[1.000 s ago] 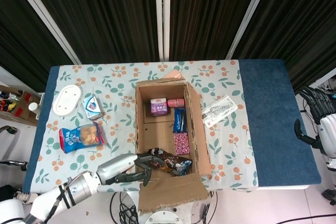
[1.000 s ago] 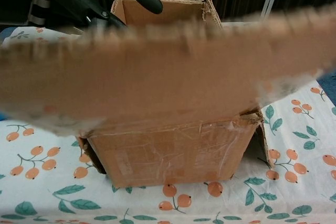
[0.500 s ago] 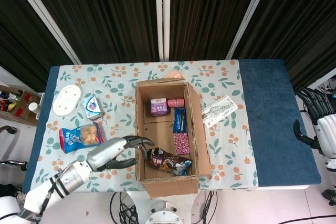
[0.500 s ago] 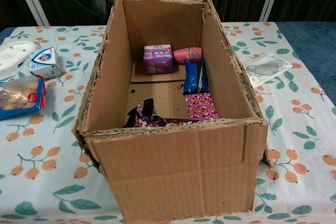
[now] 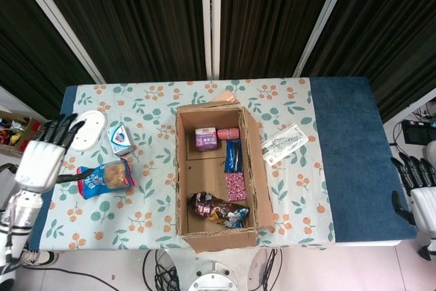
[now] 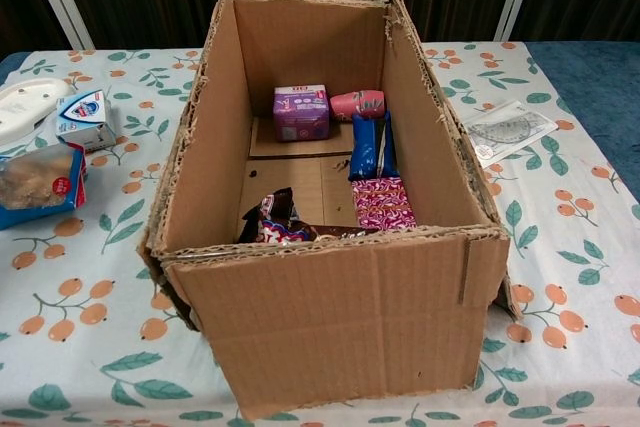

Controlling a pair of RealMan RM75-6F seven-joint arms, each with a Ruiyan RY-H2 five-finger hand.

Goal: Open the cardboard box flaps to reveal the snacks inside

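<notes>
At the table's middle your cardboard box (image 5: 216,180) stands open, snacks (image 6: 378,202) exposed; left hand (image 5: 42,159) and right hand (image 5: 421,195) sit clear, fingers spread, empty.

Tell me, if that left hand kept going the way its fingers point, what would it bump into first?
Probably the white oval dish. The left hand hangs off the table's left edge, fingers spread toward the table's far end, tips close beside the dish. Its height is unclear, so it might pass above.
</notes>
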